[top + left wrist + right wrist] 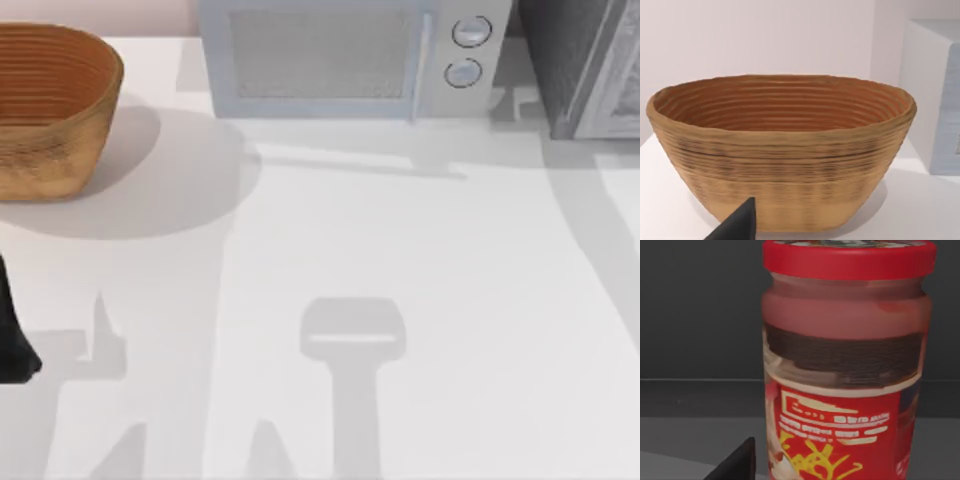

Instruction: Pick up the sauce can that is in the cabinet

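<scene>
The white table [420, 300] carries the microwave [330, 60] with its 2 knobs along the far edge. The cabinet [585, 70] stands in the far right corner. The woven basket [50, 110] sits at the far left, and the left wrist view looks straight at it, with 1 dark fingertip [737, 225] of the left gripper in front. I cannot tell how either gripper's fingers stand. The can [845, 370] stands upright against dark walls, close before the right gripper, whose fingertip [737, 462] is beside it.
</scene>
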You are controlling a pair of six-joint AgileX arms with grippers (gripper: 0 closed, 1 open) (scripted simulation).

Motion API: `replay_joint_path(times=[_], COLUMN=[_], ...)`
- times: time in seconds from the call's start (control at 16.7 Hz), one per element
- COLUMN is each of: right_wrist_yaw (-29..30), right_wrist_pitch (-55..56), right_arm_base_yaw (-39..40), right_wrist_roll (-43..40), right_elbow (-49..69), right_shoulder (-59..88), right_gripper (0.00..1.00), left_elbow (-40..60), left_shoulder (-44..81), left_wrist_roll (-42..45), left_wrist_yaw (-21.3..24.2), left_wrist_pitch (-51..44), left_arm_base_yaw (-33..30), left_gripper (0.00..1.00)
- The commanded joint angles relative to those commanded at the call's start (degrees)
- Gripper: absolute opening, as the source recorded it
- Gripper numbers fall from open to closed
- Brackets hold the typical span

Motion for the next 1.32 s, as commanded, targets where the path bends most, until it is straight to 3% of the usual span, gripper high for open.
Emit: replay_joint_path(times=[0.54, 1.32], right_wrist_yaw=[3.09, 0.51], right_wrist_pitch=[1.11, 2.28], right_arm_base_yaw=[2.46, -0.31], right_wrist_roll=[0.34, 0.33], right_elbow=[2.61, 13.57], right_shoulder=[3.98, 16.07], right_gripper=[1.00, 1.00], left_elbow=[0.00, 0.00], left_shoulder=[0.00, 0.00], left_wrist_roll=[0.00, 0.00], left_wrist_yaw=[0.00, 0.00], left_wrist_pitch=[0.00, 0.00], left_arm_base_yaw=[0.00, 0.00], left_gripper=[1.00, 1.00])
